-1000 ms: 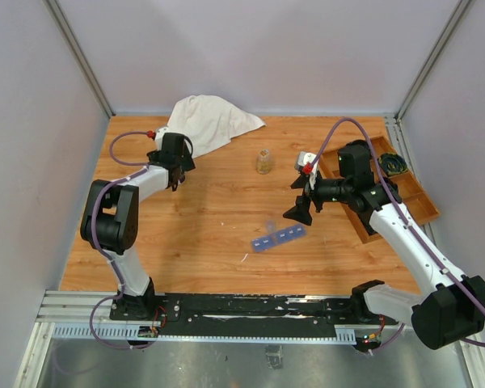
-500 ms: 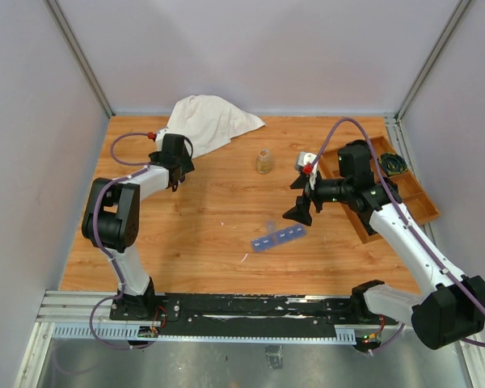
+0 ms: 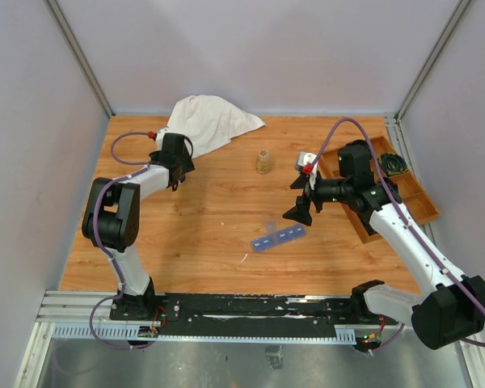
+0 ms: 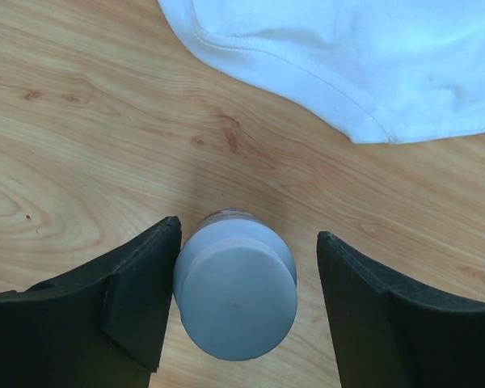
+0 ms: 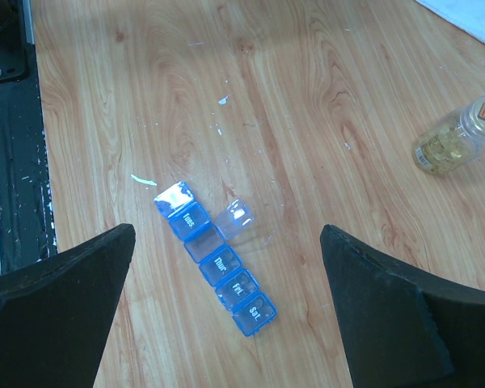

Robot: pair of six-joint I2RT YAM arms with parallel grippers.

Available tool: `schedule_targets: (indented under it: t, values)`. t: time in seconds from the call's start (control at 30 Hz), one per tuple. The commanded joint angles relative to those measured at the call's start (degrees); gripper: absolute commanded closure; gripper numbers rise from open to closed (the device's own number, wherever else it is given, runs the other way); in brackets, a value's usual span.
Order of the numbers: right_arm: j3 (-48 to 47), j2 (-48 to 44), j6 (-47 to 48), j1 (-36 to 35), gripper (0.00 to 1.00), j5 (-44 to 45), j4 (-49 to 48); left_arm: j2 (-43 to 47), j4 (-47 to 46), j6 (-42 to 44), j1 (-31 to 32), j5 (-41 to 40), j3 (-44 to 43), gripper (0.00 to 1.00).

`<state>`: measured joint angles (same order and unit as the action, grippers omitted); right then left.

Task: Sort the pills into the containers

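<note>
Right gripper (image 5: 228,230): jaws spread wide with nothing between them, hovering above the pill organizer strip (image 5: 217,263) and looking at it on a steep slant. Reads as a viewing/standby pose, not a grasp. The wide stance leaves the strip unobstructed in the wrist view.

Strip lies flat and diagonal on the table (image 3: 210,234). Tues, Thur, Fri and Sat lids are legible. The cell between Tues and Thur has its clear flap swung open to the side, so that's probably the one set to receive. The end cell past Tues is glared out, can't tell its lid state. No pill visible in any cell. A few white specks lie beside the strip, too small to identify.

Left gripper (image 4: 247,236): well apart from the strip, far to its left and beyond it. Jaws apart, straddling a capped bottle (image 4: 236,295) seen cap-on, looks upright. Left finger (image 4: 137,299) is touching or just beside the cap; the right finger has a clear gap. So not clamped. I'd call it pre-grasp, lined up so closing pins the cap from both sides. It's slightly off-centre, so closing may shove the bottle sideways first. White cloth (image 4: 347,56) lies farther out from the strip than that bottle.

Clear bottle (image 5: 457,137) with yellowish fill sits beyond the strip, nearer to it than the capped one; likely a pill source. Wooden tray (image 3: 416,202) is off to the strip's right, not in play.

Progress: early, nothing visibly sorted.
</note>
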<state>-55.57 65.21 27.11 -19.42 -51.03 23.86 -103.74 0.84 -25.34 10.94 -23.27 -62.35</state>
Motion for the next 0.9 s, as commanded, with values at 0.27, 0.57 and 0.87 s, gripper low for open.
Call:
schedule_targets:
  t: [0.27, 0.57, 0.87]
  values:
    - [0.1, 0.0, 0.7, 0.7, 0.00, -1.4, 0.0, -1.2, 0.7, 0.4, -0.5, 0.6, -2.0, 0.38]
    - [0.0, -0.3, 0.7, 0.7, 0.00, -1.4, 0.1, 2.3, 0.0, 0.1, -0.5, 7.4, -0.5, 0.87]
    - [-0.2, -0.7, 1.3, 0.7, 0.00, -0.6, 0.5, 22.8, -25.1, -7.3, 3.0, 54.7, 18.2, 0.99]
